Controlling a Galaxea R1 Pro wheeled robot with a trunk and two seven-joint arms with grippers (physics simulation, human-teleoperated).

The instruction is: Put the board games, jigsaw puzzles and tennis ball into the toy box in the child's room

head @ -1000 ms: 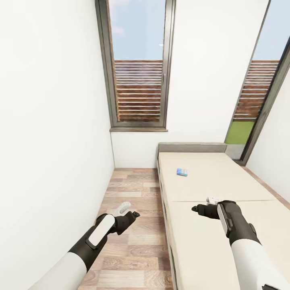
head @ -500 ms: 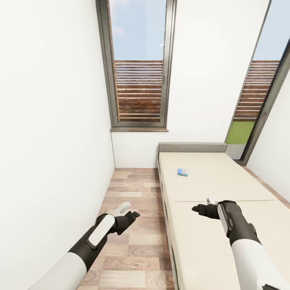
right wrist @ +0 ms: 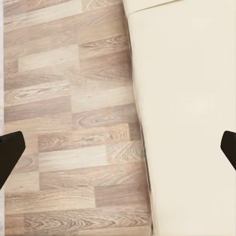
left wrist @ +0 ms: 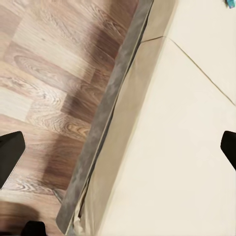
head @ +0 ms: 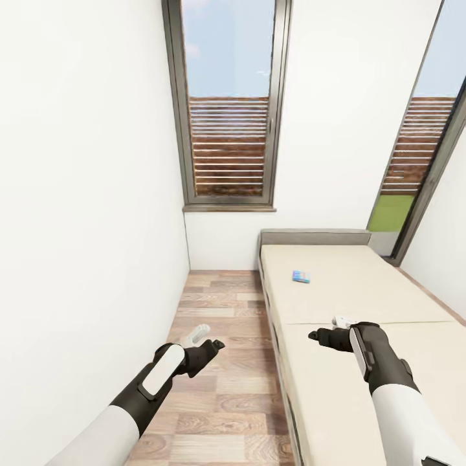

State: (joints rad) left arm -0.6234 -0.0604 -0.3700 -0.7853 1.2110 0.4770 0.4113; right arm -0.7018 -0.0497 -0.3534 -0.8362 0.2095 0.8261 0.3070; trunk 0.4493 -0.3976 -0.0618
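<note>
While both arms hang out front, the blue board game (head: 301,277) lies flat on the bed (head: 362,362), far half, near its floor-side edge, well ahead of both grippers. Left gripper (head: 206,338) over the wood floor (head: 220,388), fingers spread, empty. Right gripper (head: 327,330) over the bed, fingers spread, empty.

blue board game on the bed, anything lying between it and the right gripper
Nothing visible does. The small blue board game lies alone on the far half of the bed; only bare mattress lies between it and the open, empty right gripper, which hangs over the near half.
</note>
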